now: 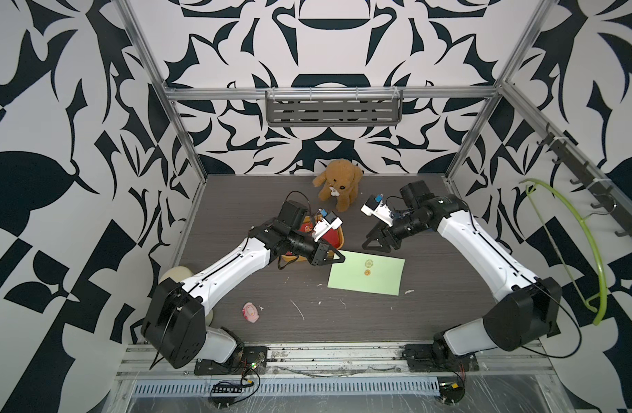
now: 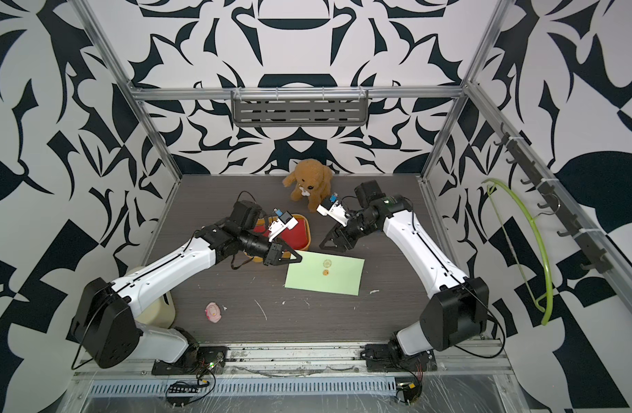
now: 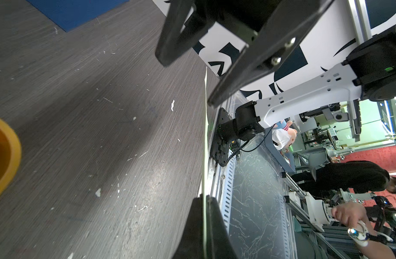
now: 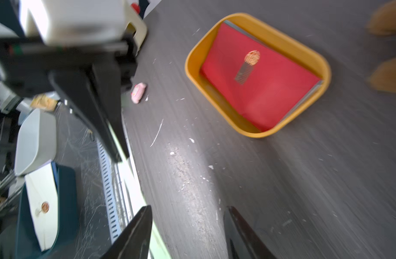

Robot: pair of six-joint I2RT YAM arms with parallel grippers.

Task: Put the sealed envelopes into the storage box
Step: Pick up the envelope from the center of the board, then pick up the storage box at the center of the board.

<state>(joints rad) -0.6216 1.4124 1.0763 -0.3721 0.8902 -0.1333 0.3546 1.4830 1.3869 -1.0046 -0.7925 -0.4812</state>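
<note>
A pale green envelope (image 1: 366, 273) with two small stickers is held out flat over the middle of the table. My left gripper (image 1: 337, 259) is shut on its far-left corner. In the left wrist view the sheet (image 3: 205, 134) shows edge-on, pinched between the jaws of that gripper (image 3: 203, 198). The yellow storage box (image 1: 341, 237) sits behind the left wrist, partly hidden by it. A red envelope (image 4: 259, 89) lies on top inside the box (image 4: 192, 74). My right gripper (image 1: 373, 246) hangs open just beyond the green envelope's far edge, holding nothing (image 4: 188, 215).
A brown plush dog (image 1: 339, 186) sits at the back centre. A small pink toy (image 1: 250, 312) lies near the front left. A cream rounded box (image 2: 157, 311) stands under the left arm. A green hanger (image 1: 593, 250) hangs on the right wall.
</note>
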